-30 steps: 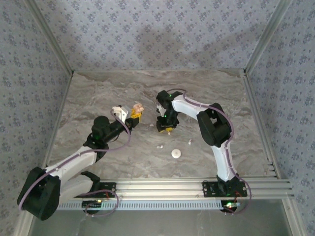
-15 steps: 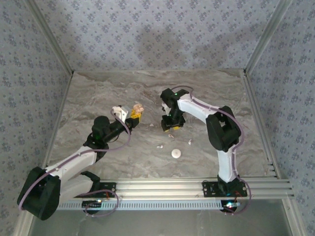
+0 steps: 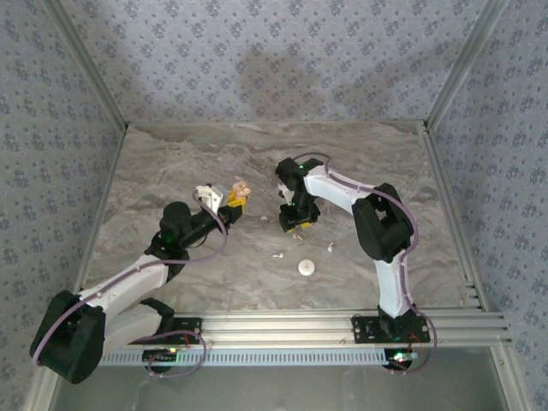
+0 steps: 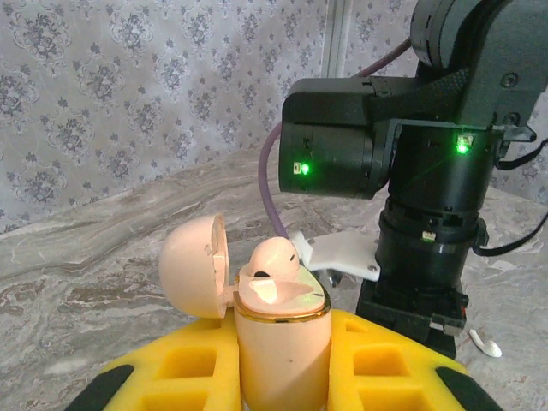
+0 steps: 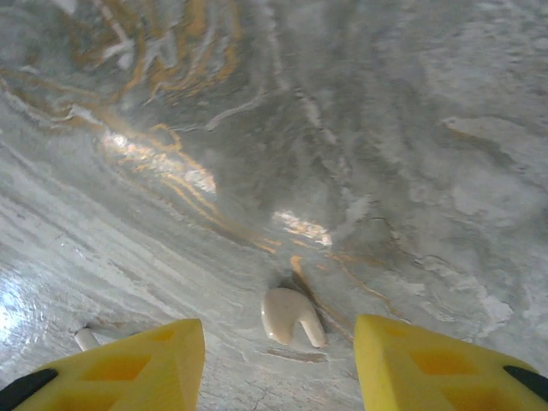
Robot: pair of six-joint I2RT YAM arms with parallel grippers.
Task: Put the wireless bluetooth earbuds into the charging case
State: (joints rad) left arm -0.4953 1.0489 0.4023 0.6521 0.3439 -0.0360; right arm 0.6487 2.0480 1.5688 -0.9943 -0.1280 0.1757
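Note:
The peach charging case (image 4: 282, 338) stands upright with my left gripper (image 4: 281, 364) shut on it, its lid (image 4: 193, 265) hinged open to the left. One earbud (image 4: 274, 257) sits in the case's top. In the top view the case (image 3: 241, 186) is raised left of centre at my left gripper (image 3: 234, 199). My right gripper (image 3: 295, 221) points down at the table just right of it. Its yellow fingers stand open on either side of a loose peach earbud (image 5: 291, 315) lying on the marble, without touching it. My right gripper (image 5: 278, 364) holds nothing.
Two small white earbud pieces (image 3: 277, 255) (image 3: 330, 248) and a round white disc (image 3: 306, 267) lie on the marble table (image 3: 171, 163) in front of the right gripper. Another white piece (image 5: 86, 338) lies by the right gripper's left finger. The right arm's wrist (image 4: 428, 171) looms close behind the case.
The right gripper has shifted slightly to the right, its elbow has swung outward, and its jaws have widened a little. The left arm and the case have not moved.

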